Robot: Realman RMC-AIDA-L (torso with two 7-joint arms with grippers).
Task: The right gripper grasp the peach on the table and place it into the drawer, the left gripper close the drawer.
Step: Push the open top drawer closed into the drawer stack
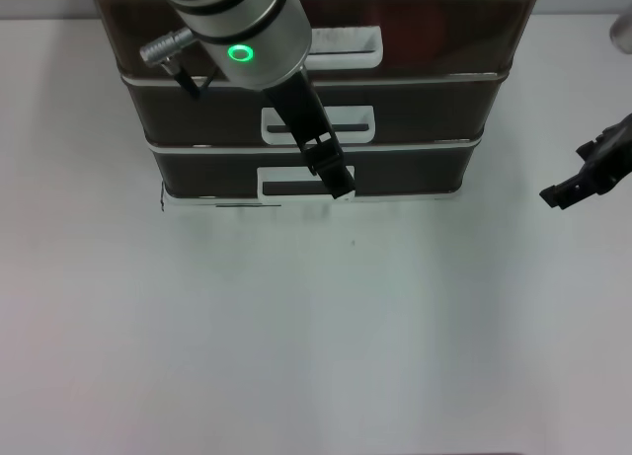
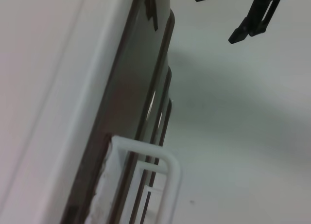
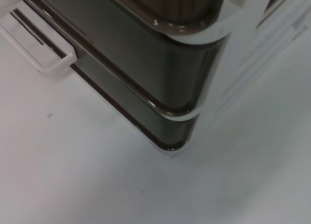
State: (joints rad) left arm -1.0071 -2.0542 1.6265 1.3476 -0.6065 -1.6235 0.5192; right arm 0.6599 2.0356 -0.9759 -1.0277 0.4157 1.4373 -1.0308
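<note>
With all three drawers sitting flush, the closing push looks done.
The left gripper (image 1: 336, 179) holds its tip well above the bottom drawer (image 1: 415, 169) beside the white handle (image 1: 286, 184), how far it's parted I cannot tell; no peach in sight, presumably inside. Off right, the right gripper (image 1: 573, 187) hovers over the table (image 1: 316, 337), fully parted, holding nothing.

The left wrist camera looked along the front of the stacked drawers (image 2: 124, 117), whose smoky-brown faces ran slantwise through the picture beside a pale wall. A white loop handle (image 2: 160, 165) jutted from the nearest drawer front, and two more handles showed through it, lined up behind. The white table (image 2: 243, 136) spread out beyond the drawers, carrying a soft shadow. Far off, the right gripper (image 2: 252, 20) hung over the table, well apart from the drawers, its black fingers only partly visible
</note>
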